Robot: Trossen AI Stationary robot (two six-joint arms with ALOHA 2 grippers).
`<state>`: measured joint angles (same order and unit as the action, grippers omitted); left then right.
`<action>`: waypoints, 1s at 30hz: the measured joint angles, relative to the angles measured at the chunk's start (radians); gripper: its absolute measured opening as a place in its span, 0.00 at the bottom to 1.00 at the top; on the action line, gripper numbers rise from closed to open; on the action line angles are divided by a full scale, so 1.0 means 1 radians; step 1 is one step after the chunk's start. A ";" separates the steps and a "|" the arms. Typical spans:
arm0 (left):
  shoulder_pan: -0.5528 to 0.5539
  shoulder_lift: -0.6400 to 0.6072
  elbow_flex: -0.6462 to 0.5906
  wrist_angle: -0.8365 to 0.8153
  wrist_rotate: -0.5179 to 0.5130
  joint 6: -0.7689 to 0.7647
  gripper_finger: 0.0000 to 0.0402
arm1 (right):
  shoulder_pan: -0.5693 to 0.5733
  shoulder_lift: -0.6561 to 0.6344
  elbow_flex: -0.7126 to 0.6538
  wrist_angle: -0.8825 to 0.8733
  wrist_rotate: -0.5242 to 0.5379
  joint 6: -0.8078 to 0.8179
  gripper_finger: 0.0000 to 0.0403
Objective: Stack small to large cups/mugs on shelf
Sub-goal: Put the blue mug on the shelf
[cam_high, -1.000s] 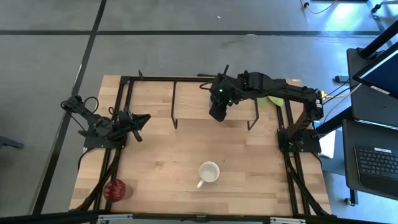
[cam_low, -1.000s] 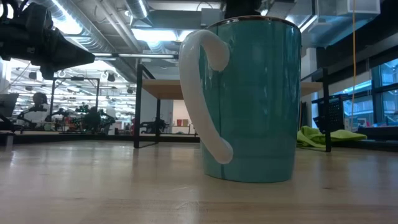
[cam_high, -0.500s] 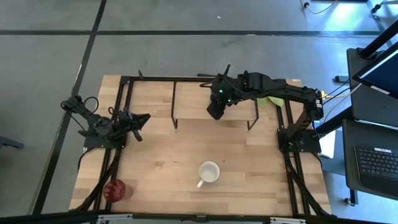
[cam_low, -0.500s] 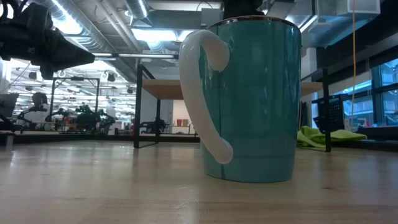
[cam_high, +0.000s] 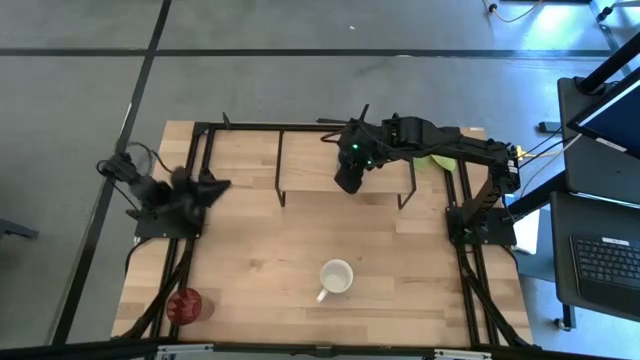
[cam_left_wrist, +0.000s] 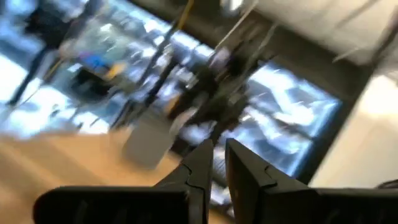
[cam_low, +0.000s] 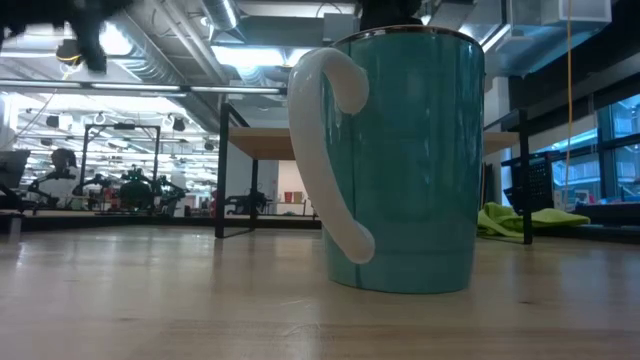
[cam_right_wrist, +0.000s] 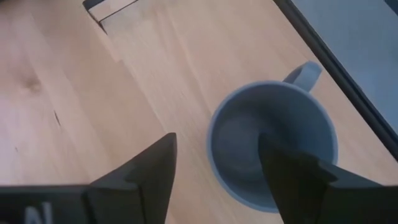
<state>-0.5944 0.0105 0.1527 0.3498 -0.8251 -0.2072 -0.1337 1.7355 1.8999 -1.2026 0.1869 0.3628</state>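
Observation:
A small dark grey handled mug stands upright on the light-wood shelf at the table's far side. My right gripper is open just above it, one finger over the mug's mouth and the other outside its wall. A mug with a white handle and inside stands on the table near the front; it looks teal outside in the low view. A red tumbler stands at the near left corner. My left gripper is shut and empty over the table's left side.
A green cloth lies right of the shelf, under my right arm; it also shows in the low view. The shelf's dark wire legs stand on the table. Black frame rails run along the table's left and right sides.
My left gripper has swung upward and a little toward the table's left and far edges, moving fast enough to blur; it has left its earlier place in the low view. Its fingers stay shut. The mugs and tumbler have kept still.

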 joint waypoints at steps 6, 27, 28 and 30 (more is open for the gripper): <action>-0.049 0.250 0.462 -0.633 0.031 0.005 0.07 | 0.000 0.000 0.000 0.000 -0.003 -0.027 0.56; 0.645 0.853 1.023 -0.968 0.602 0.576 0.02 | 0.176 -0.166 0.091 -0.242 0.632 0.364 0.56; 0.709 0.883 1.022 -0.924 0.687 0.585 0.01 | 0.186 -0.167 0.090 -0.263 0.631 0.390 0.56; 0.834 0.948 1.022 -0.833 0.833 0.598 0.01 | 0.200 -0.167 0.089 -0.292 0.622 0.424 0.56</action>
<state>0.2392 0.9581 1.1751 -0.4828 0.0080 0.3913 0.0667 1.5687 1.9893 -1.4947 0.8093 0.7871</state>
